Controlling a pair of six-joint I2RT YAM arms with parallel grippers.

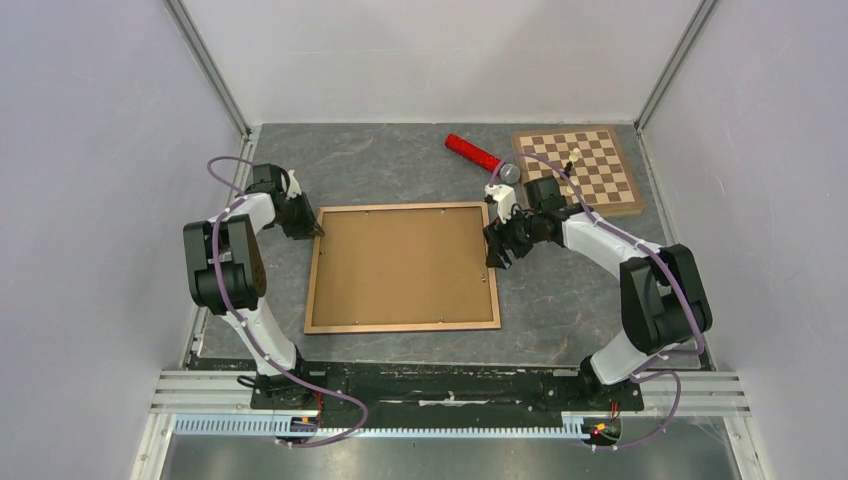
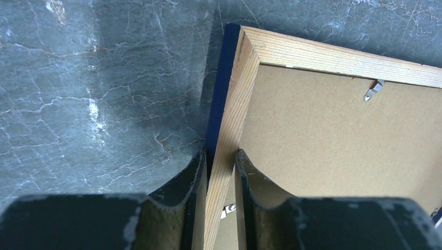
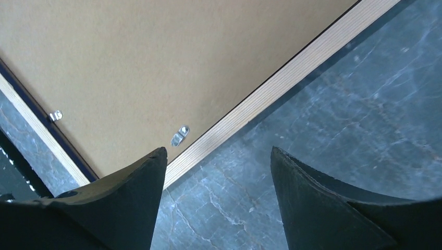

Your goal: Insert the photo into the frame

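The frame (image 1: 400, 326) lies flat in the middle of the table, its light wood back facing up. A brown fibreboard panel (image 1: 400, 265) with small metal clips fills it. The photo is hidden. My left gripper (image 1: 316, 229) is at the frame's far left corner. In the left wrist view it (image 2: 220, 156) is shut on the wooden left rail (image 2: 237, 99), one finger on the blue outer side and one on the panel side. My right gripper (image 1: 497, 250) hovers at the frame's right edge. It (image 3: 218, 153) is open over bare table beside the rail (image 3: 281, 83).
A wooden chessboard (image 1: 590, 170) with a small white piece (image 1: 574, 153) lies at the back right. Beside it are a red cylinder (image 1: 472, 151) and a small round grey object (image 1: 509, 172). Walls close in the table on three sides.
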